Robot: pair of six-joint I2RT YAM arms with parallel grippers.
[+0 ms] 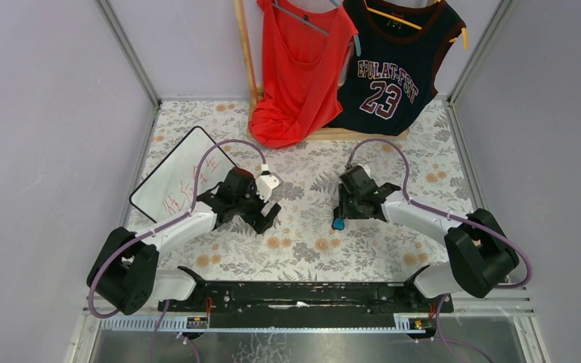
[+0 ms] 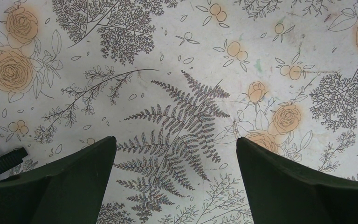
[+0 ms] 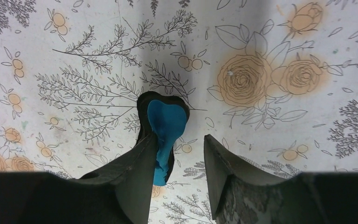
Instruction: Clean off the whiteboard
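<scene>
The whiteboard [image 1: 178, 175] lies tilted at the table's left, white with a black frame and red handwritten marks. My left gripper [image 1: 266, 219] is just right of it, open and empty; the left wrist view [image 2: 176, 140] shows only flowered tablecloth between its fingers. A small blue eraser [image 1: 338, 224] with a black backing stands on the cloth near the table's middle. My right gripper [image 1: 338, 215] is right over it and open [image 3: 181, 140]. In the right wrist view the eraser [image 3: 167, 121] rests against the left finger, with a gap to the right finger.
A red tank top [image 1: 300, 68] and a navy "23" jersey [image 1: 390, 68] hang on a wooden rack [image 1: 246, 53] at the back. Grey walls close in both sides. The flowered tablecloth [image 1: 310, 249] covers the table.
</scene>
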